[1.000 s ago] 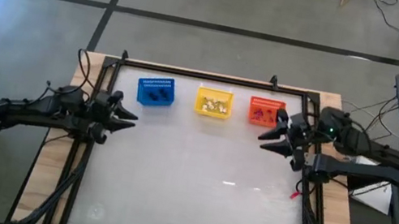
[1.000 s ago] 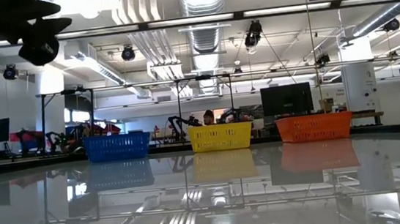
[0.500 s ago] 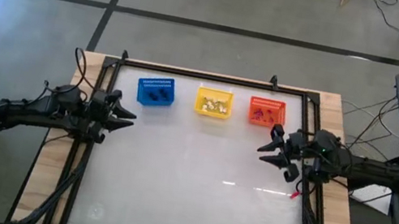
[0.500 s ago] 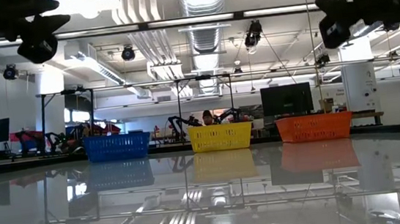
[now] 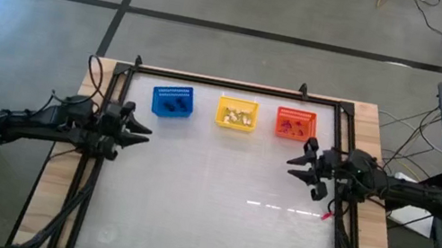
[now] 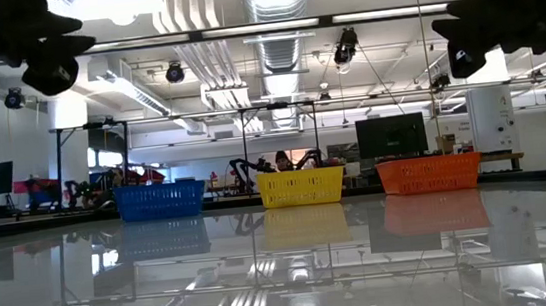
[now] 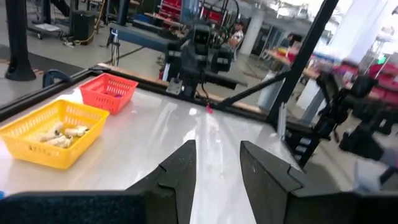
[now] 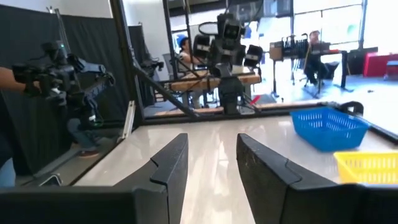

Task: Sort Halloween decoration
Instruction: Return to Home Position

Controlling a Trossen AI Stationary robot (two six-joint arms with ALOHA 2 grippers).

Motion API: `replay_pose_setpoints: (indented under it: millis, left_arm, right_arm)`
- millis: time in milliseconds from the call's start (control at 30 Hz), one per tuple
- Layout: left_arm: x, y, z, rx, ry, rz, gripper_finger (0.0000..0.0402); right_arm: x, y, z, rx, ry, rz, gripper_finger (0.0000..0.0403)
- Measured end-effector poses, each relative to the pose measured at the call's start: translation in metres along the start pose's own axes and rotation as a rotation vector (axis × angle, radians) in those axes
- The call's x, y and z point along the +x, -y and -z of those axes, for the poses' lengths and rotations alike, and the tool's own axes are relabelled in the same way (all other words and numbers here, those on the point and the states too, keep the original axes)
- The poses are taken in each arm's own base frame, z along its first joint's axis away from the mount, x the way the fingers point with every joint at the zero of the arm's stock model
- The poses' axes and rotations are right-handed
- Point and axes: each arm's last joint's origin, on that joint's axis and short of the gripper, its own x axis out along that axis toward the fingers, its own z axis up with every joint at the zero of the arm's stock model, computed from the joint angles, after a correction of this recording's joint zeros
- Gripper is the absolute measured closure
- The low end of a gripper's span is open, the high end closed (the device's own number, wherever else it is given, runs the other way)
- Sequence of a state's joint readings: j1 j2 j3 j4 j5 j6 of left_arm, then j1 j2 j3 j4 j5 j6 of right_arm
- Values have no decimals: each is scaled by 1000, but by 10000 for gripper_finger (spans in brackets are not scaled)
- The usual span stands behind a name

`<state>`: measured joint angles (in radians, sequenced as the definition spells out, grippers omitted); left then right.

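High view: the left gripper [image 5: 140,128] hangs over the left edge of the tabletop [image 5: 204,221]. The right gripper [image 5: 298,163] hangs over the right edge. Both point inward. Along the far edge stand the blue basket [image 5: 174,91], yellow basket [image 5: 239,102] and orange basket [image 5: 296,113]. The Halloween decoration [image 5: 238,118] lies inside them: black pieces [image 5: 172,108] in blue, whitish pieces [image 5: 244,122] in yellow, purple pieces [image 5: 290,130] in orange.

Low view: the baskets stand in a row, apart from one another. Both grippers hang well above the surface.

Left wrist view: jaws spread apart.

Right wrist view: jaws spread apart.
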<state>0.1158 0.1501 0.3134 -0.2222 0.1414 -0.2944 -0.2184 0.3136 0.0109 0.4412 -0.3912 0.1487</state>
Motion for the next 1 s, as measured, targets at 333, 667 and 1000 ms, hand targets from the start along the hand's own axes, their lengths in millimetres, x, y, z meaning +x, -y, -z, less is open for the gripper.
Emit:
replay_pose_setpoints:
  millis: [333, 667, 1000]
  left_arm:
    - [-2, 0, 0, 112, 6, 1, 294]
    - [-9, 2, -1, 182, 43, 9, 294]
    - [-18, 2, 2, 189, 50, 10, 294]
  right_arm:
    - [-10, -6, -13, -179, 123, -10, 281]
    - [-21, -4, -8, -83, 114, 171, 273]
    - [-23, 5, 9, 103, -10, 440, 282]
